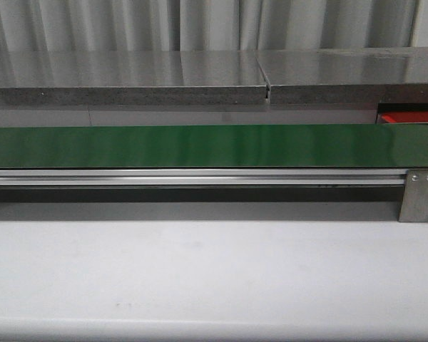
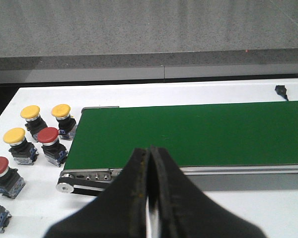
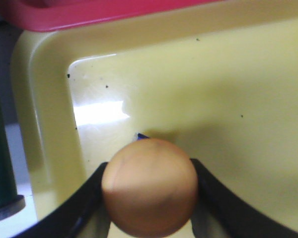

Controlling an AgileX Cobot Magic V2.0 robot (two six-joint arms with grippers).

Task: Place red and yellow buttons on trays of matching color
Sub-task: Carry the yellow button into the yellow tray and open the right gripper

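Front view: a green belt [image 1: 200,146] crosses the white bench [image 1: 200,271]; a red tray [image 1: 406,117] peeks out behind the belt's right end.

Left wrist view: the left gripper [image 2: 150,198] is pressed closed and empty. Yellow buttons [image 2: 30,113] and red buttons [image 2: 47,135] stand on the bench just beyond the belt's end.

Right wrist view: the right gripper [image 3: 149,198] clasps a yellow button [image 3: 149,186] over the yellow tray [image 3: 228,99], near its corner.

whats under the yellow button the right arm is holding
The yellow tray lies under the yellow button that the right end effector holds. The tray's floor looks bare apart from dark specks. The button's cap covers the patch directly below, so contact cannot be told.
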